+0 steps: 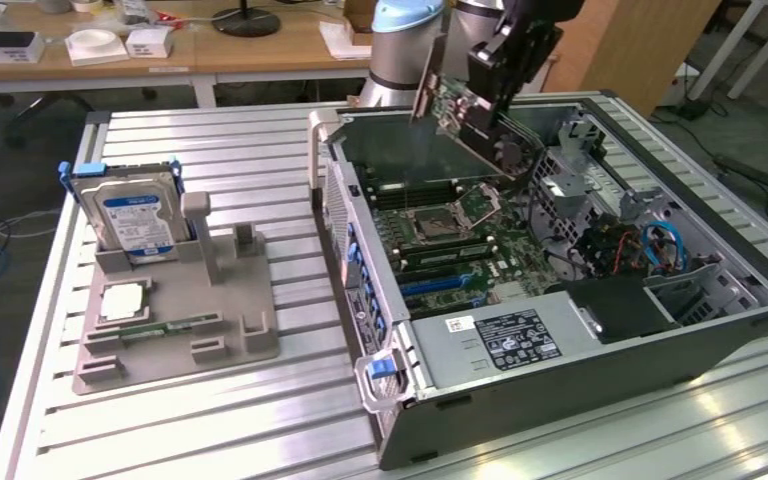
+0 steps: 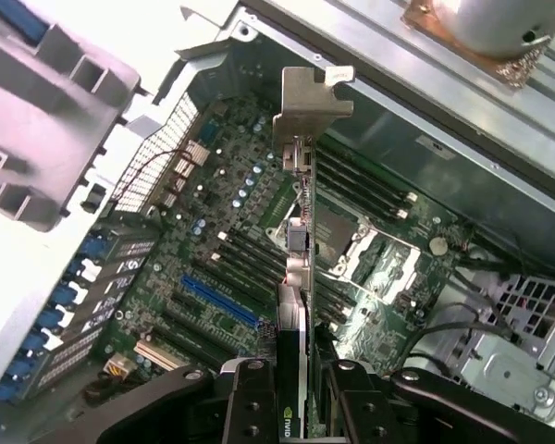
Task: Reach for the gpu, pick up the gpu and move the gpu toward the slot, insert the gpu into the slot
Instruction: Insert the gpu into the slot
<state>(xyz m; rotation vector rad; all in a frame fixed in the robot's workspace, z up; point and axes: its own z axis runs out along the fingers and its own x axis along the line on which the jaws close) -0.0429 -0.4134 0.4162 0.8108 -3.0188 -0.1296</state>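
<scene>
My gripper point(image 1: 496, 92) is shut on the gpu point(image 1: 471, 125), a green-and-dark card that hangs tilted above the open computer case point(image 1: 558, 380). In the wrist view the gpu point(image 2: 299, 268) appears edge-on, its silvery end bracket point(image 2: 311, 97) pointing away from the gripper point(image 2: 301, 402), with a black finger point(image 2: 250, 407) on each side of the card. Beneath it lies the green motherboard point(image 2: 213, 231). Its long narrow card slots, one of them blue point(image 2: 217, 301), lie apart from the card's lower edge. In the exterior view the blue slot point(image 1: 440, 284) sits well below the card.
The square silver processor socket point(image 1: 444, 218) lies under the card. Case walls, a drive cage and cables point(image 1: 658, 245) surround the board. On the exterior view's left, a grey fixture point(image 1: 211, 330) holds a blue-labelled hard drive point(image 1: 131, 215), a chip and a memory stick point(image 1: 164, 328).
</scene>
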